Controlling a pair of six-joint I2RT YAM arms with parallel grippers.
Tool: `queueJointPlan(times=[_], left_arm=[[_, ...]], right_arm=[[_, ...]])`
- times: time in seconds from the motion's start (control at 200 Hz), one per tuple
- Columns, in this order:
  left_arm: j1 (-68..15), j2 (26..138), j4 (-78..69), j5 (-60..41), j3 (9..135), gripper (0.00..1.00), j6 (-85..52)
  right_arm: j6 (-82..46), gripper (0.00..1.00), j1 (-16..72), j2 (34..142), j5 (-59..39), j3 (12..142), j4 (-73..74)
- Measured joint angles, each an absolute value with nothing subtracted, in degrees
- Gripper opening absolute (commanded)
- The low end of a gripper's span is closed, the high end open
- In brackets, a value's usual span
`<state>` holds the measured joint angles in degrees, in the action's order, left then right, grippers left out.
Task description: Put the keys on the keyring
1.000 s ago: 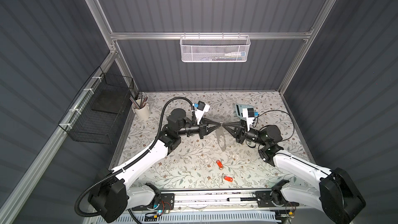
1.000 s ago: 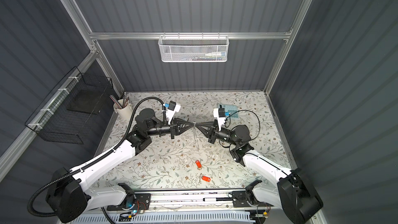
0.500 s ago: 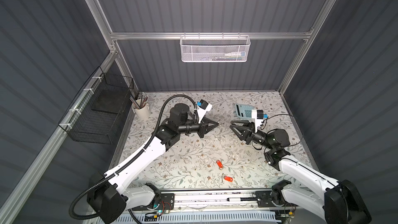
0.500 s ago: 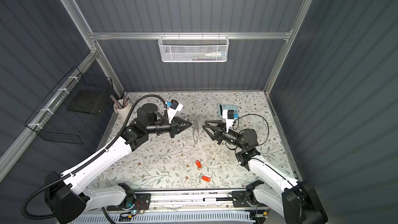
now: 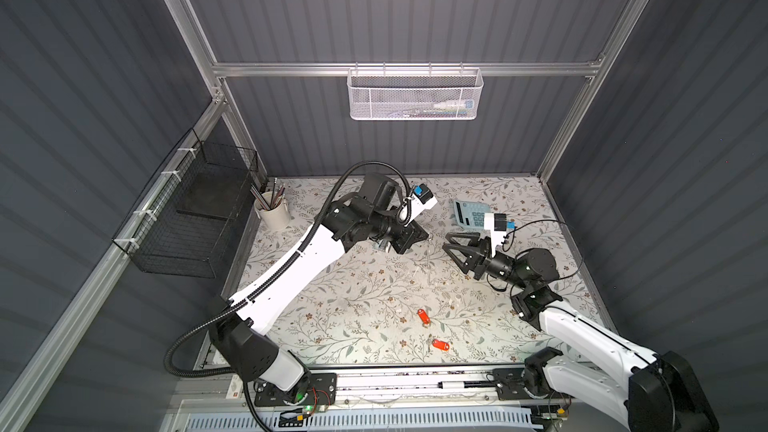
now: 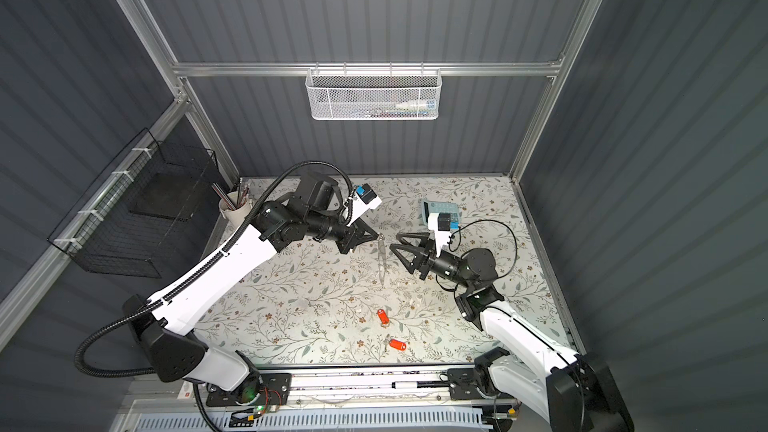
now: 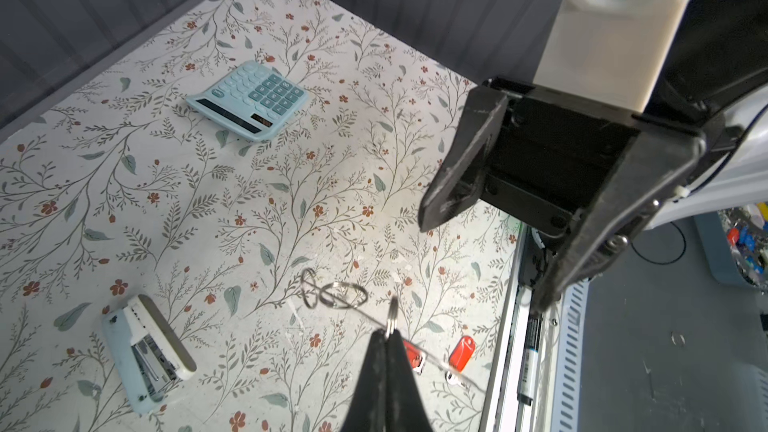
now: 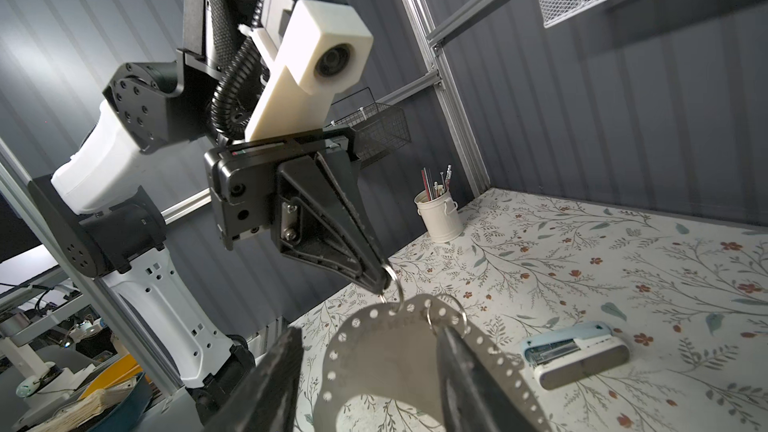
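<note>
The keyring [image 8: 395,351] is a thin gray plate with small holes along its rim. It hangs above the mat from a small metal ring [image 7: 392,317], and my left gripper [image 7: 386,332] is shut on that ring. In both top views the plate shows edge-on [image 5: 428,259] [image 6: 381,257] below the left gripper [image 5: 428,236] [image 6: 379,236]. My right gripper [image 5: 445,242] [image 6: 394,241] [image 8: 368,338] is open just right of it, its fingers [image 8: 270,380] spread in front of the plate and holding nothing. The keys, two red tags [image 5: 422,315] [image 5: 441,344], lie on the mat near the front edge.
A pale blue calculator [image 5: 469,213] lies at the back right. A pale blue stapler [image 7: 145,361] lies on the mat under the left arm. A cup of pens [image 5: 272,211] stands back left beside a black wire basket [image 5: 195,209]. A white mesh basket [image 5: 415,93] hangs on the back wall.
The two grippers met tip to tip a second ago. The right one has since opened and drawn back to the right. The left one stays shut with the keyring hanging from it.
</note>
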<state>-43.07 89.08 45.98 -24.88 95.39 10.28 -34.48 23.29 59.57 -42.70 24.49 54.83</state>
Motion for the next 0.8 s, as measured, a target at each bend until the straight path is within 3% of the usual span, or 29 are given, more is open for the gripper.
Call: queueJointPlan(times=[0.305, 0.605, 0.8], left_arm=[[-44.6, 94.4, 56.5, -24.6, 103.7, 0.00, 17.0], [-46.2, 95.4, 60.2, -24.8, 105.8, 0.00, 18.5], [-46.4, 95.5, 60.8, -24.4, 105.8, 0.00, 18.5]], right_arm=[[-35.4, 0.36, 23.6, 63.5, -45.1, 24.6, 55.7], [-36.1, 0.34, 25.3, 66.0, -46.8, 24.9, 57.4], [-37.1, 0.17, 26.0, 66.8, -47.9, 24.9, 58.6]])
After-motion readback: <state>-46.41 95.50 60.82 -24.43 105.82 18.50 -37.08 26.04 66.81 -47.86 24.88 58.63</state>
